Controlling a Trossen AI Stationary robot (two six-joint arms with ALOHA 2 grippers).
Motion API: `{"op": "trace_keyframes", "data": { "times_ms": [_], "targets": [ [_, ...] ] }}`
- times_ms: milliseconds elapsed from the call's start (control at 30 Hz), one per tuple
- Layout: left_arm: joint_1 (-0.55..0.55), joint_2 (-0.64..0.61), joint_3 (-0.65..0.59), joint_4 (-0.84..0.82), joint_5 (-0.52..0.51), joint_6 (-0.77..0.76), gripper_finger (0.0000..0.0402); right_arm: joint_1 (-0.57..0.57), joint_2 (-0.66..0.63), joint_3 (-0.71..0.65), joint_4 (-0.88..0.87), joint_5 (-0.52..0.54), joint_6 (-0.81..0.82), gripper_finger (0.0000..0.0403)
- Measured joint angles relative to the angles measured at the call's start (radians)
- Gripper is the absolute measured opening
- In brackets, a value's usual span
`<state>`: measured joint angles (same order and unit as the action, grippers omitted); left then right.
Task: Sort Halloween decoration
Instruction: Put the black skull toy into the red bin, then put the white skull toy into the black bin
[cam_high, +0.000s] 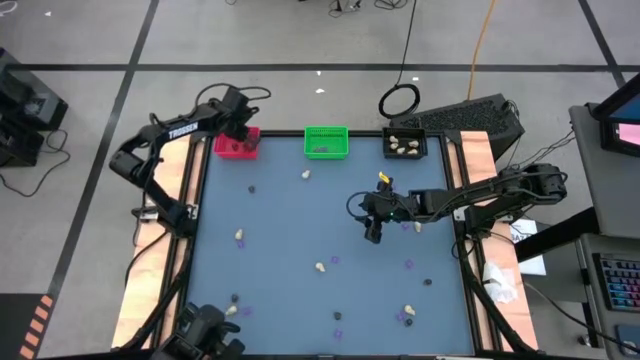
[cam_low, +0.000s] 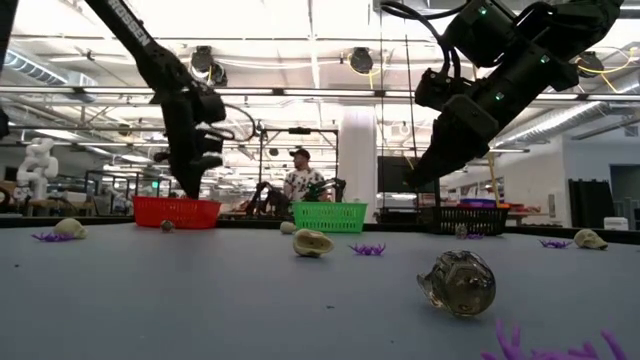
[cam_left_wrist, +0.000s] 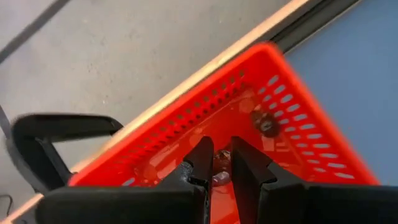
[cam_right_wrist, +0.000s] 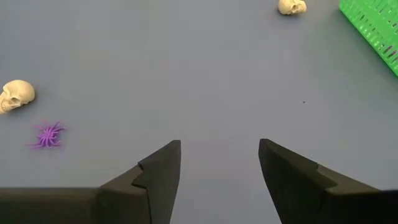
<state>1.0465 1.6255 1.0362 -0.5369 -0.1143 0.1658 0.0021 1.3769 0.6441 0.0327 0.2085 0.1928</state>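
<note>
My left gripper (cam_high: 243, 140) hangs over the red bin (cam_high: 228, 150) at the table's far left and is shut on a small dark grey lump (cam_left_wrist: 221, 163). Another dark lump (cam_left_wrist: 266, 124) lies on the bin's floor. My right gripper (cam_high: 372, 232) is open and empty above the blue table's middle right; bare table shows between its fingers (cam_right_wrist: 219, 168). Cream skulls (cam_right_wrist: 17, 95) (cam_high: 320, 267), dark lumps (cam_high: 427, 282) (cam_low: 458, 283) and purple spiders (cam_right_wrist: 47, 135) (cam_high: 408, 265) lie scattered on the table. My left gripper pinches the dark grey lump (cam_left_wrist: 221, 155) between its two fingertips. The fingers point down into the red bin from above. The lump is clear of the bin's floor; which part of it the fingers are on is too small to tell.
A green bin (cam_high: 326, 141) stands at the far middle and a black bin (cam_high: 405, 145) with cream lumps at the far right. A person (cam_low: 301, 178) is in the room beyond the table. Open table lies between the scattered trinkets.
</note>
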Motion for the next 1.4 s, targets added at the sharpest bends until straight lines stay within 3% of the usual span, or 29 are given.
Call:
{"op": "trace_keyframes", "data": {
  "times_ms": [733, 1100, 1400],
  "targets": [
    [0.031, 0.105, -0.018, 0.049, -0.007, 0.007, 0.0045, 0.000, 0.000, 0.000, 0.000, 0.000, 0.000, 0.0208],
    [0.024, 0.050, -0.018, 0.049, -0.013, 0.000, 0.0126, 0.000, 0.000, 0.000, 0.000, 0.000, 0.004, 0.0208],
    [-0.079, -0.084, -0.018, 0.069, -0.102, 0.000, 0.0132, 0.000, 0.000, 0.000, 0.000, 0.000, 0.004, 0.0208]
  ]
}}
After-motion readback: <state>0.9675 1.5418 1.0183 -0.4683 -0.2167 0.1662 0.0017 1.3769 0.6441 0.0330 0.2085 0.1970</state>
